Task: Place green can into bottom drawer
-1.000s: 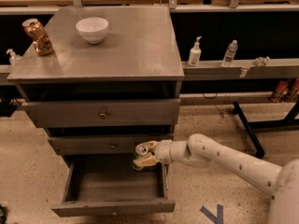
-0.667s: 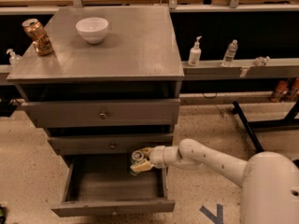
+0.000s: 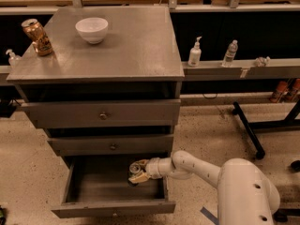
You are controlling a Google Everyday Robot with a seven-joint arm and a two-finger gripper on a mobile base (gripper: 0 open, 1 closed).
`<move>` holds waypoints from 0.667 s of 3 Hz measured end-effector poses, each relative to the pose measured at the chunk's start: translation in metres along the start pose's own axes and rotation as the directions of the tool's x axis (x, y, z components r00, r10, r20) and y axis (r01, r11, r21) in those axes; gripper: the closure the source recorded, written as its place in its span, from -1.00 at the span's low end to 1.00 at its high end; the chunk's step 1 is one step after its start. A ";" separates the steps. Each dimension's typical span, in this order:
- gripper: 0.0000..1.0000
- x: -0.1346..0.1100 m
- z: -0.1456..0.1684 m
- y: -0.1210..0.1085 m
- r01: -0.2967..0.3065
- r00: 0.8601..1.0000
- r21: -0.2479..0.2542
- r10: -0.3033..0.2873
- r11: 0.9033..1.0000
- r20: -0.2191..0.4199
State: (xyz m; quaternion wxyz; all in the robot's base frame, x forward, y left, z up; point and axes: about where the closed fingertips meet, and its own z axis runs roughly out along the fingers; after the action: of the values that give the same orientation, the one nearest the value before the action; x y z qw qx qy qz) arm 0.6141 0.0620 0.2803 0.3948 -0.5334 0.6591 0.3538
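Observation:
The bottom drawer (image 3: 112,209) of the grey cabinet is pulled open. It is a deep box with a plain front. My gripper (image 3: 138,173) reaches from the right over the drawer's right side and sits inside its opening. It is shut on the green can (image 3: 135,168), whose silver top faces up while the fingers mostly hide its body. The can is held in the right rear part of the drawer; I cannot tell whether it touches the drawer floor.
The two upper drawers (image 3: 103,115) with round knobs are shut. An orange-gold can (image 3: 37,37) and a white bowl (image 3: 92,29) stand on the cabinet top. Two bottles (image 3: 194,53) stand on a ledge to the right. A black frame leg (image 3: 248,131) lies on the floor at right.
My gripper has moved left and down with the can, from the drawer's right edge into the drawer opening.

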 end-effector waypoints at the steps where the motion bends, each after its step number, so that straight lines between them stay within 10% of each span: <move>1: 0.50 0.029 0.025 0.008 0.062 0.998 -0.006 -0.062 0.998 -0.012; 2: 0.03 0.051 0.039 0.012 0.088 0.995 0.001 -0.088 0.996 -0.038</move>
State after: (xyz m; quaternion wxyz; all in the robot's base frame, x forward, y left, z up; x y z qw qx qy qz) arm 0.6018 0.0776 0.2183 0.3983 -0.5679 0.6429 0.3249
